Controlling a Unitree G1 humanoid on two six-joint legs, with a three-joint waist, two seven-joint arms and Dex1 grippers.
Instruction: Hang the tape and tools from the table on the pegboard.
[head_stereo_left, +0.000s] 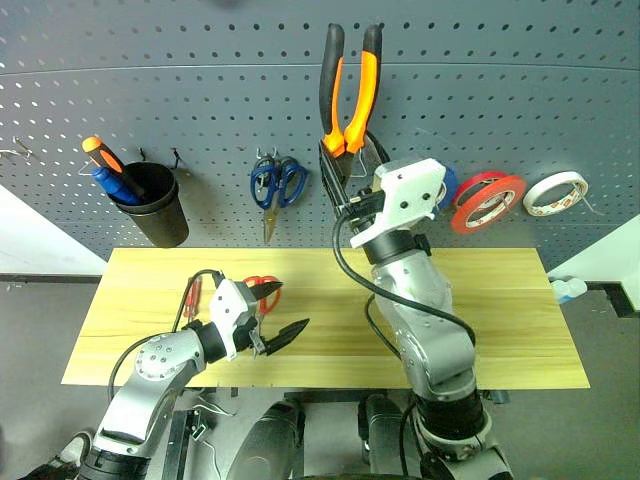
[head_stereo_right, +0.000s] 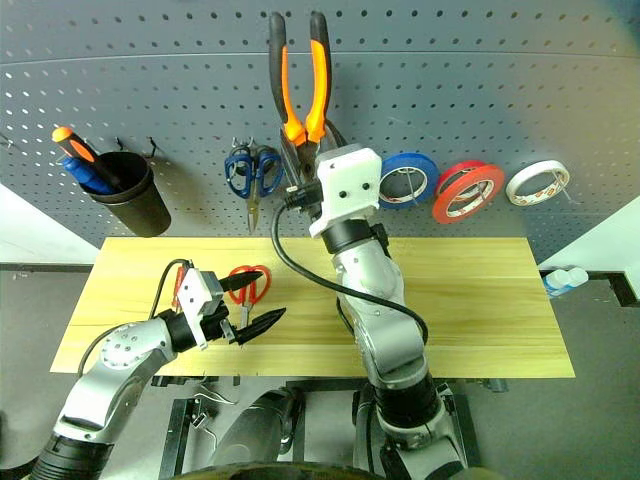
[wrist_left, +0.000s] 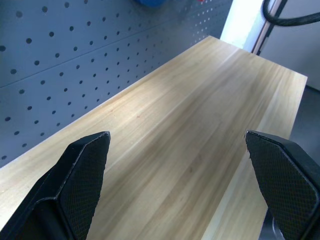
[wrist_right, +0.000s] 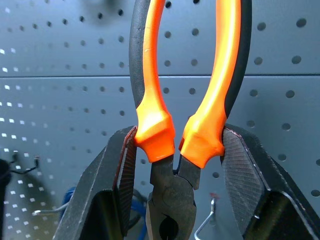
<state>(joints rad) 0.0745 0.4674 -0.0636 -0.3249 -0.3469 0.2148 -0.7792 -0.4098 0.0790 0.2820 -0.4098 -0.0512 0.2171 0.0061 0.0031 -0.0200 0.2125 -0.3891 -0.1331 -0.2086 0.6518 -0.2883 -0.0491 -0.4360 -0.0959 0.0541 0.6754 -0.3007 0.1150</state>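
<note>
Up against the pegboard (head_stereo_left: 200, 90), the right gripper (wrist_right: 175, 150) clamps the pliers (head_stereo_left: 348, 95) at the base of their orange handles, which rise past its fingertips. Lower, the left gripper (wrist_left: 180, 165) stands wide, holding nothing, bare table (wrist_left: 200, 125) beyond; red scissors (head_stereo_right: 247, 285) lie just beside it. Red tape (head_stereo_left: 487, 200) hangs on the board.
</note>
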